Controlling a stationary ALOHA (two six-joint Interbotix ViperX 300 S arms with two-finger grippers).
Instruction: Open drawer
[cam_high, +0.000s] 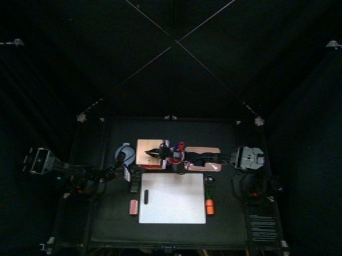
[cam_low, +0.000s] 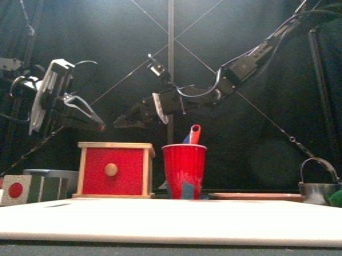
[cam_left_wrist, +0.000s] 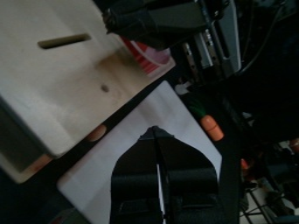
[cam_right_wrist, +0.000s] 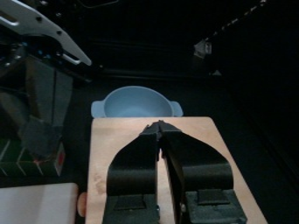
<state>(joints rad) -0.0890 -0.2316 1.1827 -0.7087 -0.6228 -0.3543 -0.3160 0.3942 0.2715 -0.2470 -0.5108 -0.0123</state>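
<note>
Both arms are up over the counter (cam_high: 234, 225), neither one touching anything. The left hand (cam_left_wrist: 153, 133) has its jaws pressed together to a point, holding nothing, and hangs behind the white sheet's left corner, just off the edge of the drawer (cam_left_wrist: 59, 83). From this wrist the drawer's pale wooden top fills the view, with a slot cut in it and a small hole nearby.

The drawer (cam_low: 114, 169) sits on the left side of the counter, behind the sheet; from the front its red panel and round knob face the camera. From above, the drawer (cam_high: 148, 167) lies under the arms' meeting point. Right beside it stands a red cup (cam_low: 185, 171) with a red-handled utensil (cam_low: 193, 133) sticking out.

The right hand (cam_right_wrist: 158, 129) is likewise pinched to a narrow tip with nothing in it, poised over the drawer's wooden top. Beyond the drawer sits a blue-grey pot (cam_right_wrist: 135, 105).

An orange toy carrot and a pinkish-red block lie by the sheet's edges, one on each side. At the far left of the front view there's a small grey box with a red dot (cam_low: 14, 188).
</note>
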